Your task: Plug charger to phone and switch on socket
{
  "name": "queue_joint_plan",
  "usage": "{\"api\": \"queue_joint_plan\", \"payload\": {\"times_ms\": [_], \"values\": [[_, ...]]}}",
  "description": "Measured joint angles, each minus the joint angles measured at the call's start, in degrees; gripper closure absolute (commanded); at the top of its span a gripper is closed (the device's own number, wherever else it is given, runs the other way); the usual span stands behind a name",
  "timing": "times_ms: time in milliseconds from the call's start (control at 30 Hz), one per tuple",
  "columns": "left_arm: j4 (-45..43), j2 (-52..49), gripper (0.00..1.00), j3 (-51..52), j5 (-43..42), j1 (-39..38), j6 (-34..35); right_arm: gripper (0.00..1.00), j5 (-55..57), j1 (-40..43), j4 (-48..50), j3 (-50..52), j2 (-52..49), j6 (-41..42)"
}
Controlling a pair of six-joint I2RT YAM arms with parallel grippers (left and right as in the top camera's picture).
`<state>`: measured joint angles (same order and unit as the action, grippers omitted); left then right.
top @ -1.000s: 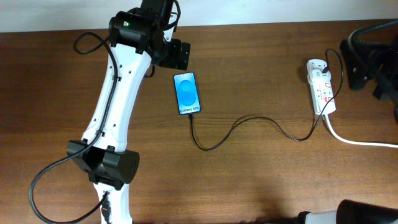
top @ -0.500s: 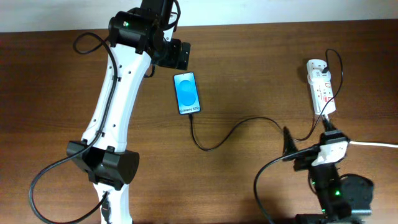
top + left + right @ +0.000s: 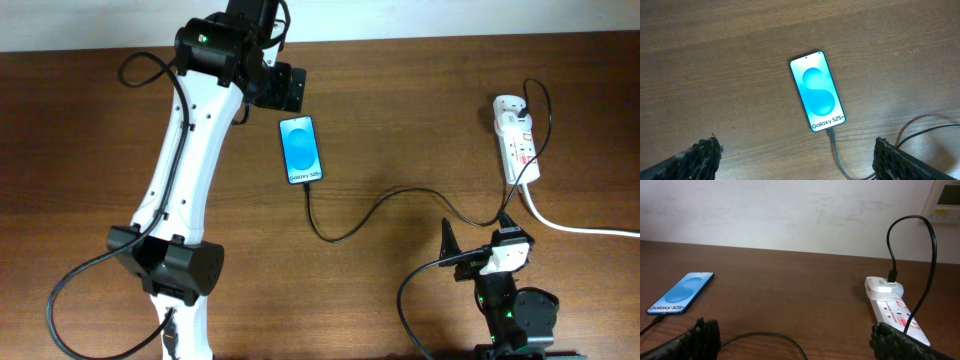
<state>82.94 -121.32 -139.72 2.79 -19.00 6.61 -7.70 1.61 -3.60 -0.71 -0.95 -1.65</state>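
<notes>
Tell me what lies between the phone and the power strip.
Only the thin black charger cable, looping across bare table from the phone to the power strip; the overhead view shows it.

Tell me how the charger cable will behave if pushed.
Probably floppy: the cable lies in loose curves. It would likely bend rather than shift whole. A hard push might tug the phone it is plugged into.

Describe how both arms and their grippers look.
The left arm has long white links with black joint housings, a green light near its upper joint and a looping black cable running along it. The left gripper is black. The right arm is black with a white block and a green light. Both wrist views show black, rough-textured fingers.
</notes>
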Motion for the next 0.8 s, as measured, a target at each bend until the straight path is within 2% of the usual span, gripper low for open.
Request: {"api": "queue_joint_plan", "payload": {"times_ms": [200,367,400,467,500,533,567,700,733,767,800], "values": [[0.0,0.0,0.01,0.0,0.04,0.0,0.0,0.01,0.0,0.0,0.0,0.0,0.0,0.35],[0.44,1.25,0.01,2.16,4.33,-0.02,0.0,0.02,0.0,0.0,0.0,0.0,-0.02,0.37],[-4.15,6.38,0.01,9.53,5.05,0.0,0.0,0.01,0.02,0.0,0.0,0.0,-0.07,0.37],[-23.58,16.81,0.01,26.08,4.7,0.44,-1.07,0.02,0.2,-0.04,0.0,-0.02,-0.2,0.37],[-32.72,28.2,0.01,40.28,2.54,1.73,-4.39,0.01,0.22,-0.07,-0.02,-0.02,-0.17,0.44],[-40.22,33.18,0.01,46.05,0.83,2.75,-6.49,0.02,0.2,-0.07,-0.02,-0.02,-0.26,0.39],[-47.19,41.44,0.01,57.44,-0.92,4.92,-8.66,0.02,0.24,-0.11,-0.04,-0.02,-0.28,0.39],[-70.82,65.09,0.01,93.66,-3.91,13.73,-11.34,0.02,0.37,-0.17,-0.07,-0.02,-0.35,0.39],[-76.15,70.53,0.01,99.95,-4.13,14.88,-11.82,0.02,0.37,-0.17,0.13,-0.02,-0.37,0.39],[-80.91,79.82,0.01,109.53,-4.37,15.85,-13.81,0.01,0.39,-0.17,-0.04,0.0,-0.28,0.39],[-83.19,85.11,0.01,114.57,-4.66,16.0,-16.33,0.02,0.39,-0.17,-0.04,0.0,-0.33,0.37]]}}
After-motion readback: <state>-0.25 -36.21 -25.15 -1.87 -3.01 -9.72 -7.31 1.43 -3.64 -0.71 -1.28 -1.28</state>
